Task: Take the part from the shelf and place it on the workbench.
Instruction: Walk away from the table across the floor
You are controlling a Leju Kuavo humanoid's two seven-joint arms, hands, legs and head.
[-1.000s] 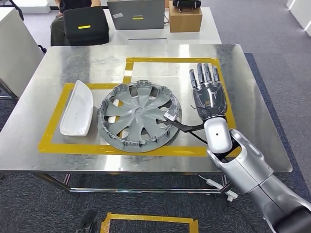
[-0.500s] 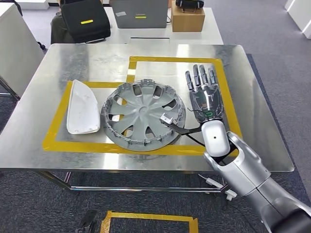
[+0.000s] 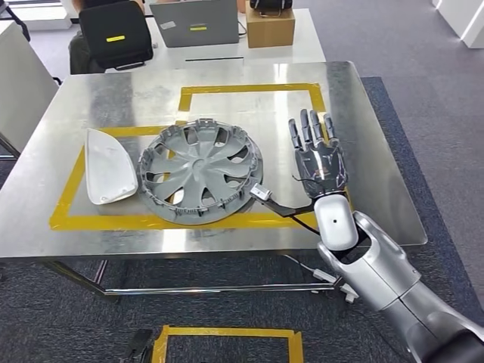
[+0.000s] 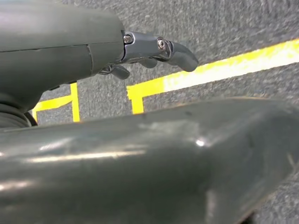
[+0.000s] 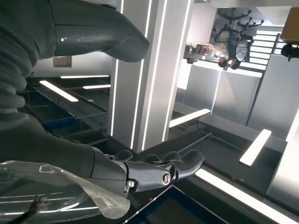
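A grey wheel cover lies flat on the steel workbench, inside a yellow taped frame. A white curved part lies just to its left. My right hand hovers over the bench to the right of the wheel cover, fingers spread and straight, holding nothing. A thin black cable with a small tag runs from the wrist toward the cover's rim. The right wrist view has that hand stretched out flat. My left hand hangs over grey carpet with its fingers extended and nothing in them.
At the far side stand a laptop, a black bag and a cardboard box on a white desk. Yellow tape marks the carpet in front of the bench. The bench's right part is bare metal.
The whole picture has shifted, so the camera moved. My right hand stays open and stands a little farther from the wheel cover's rim. The wheel cover lies where it was, but the white part has turned.
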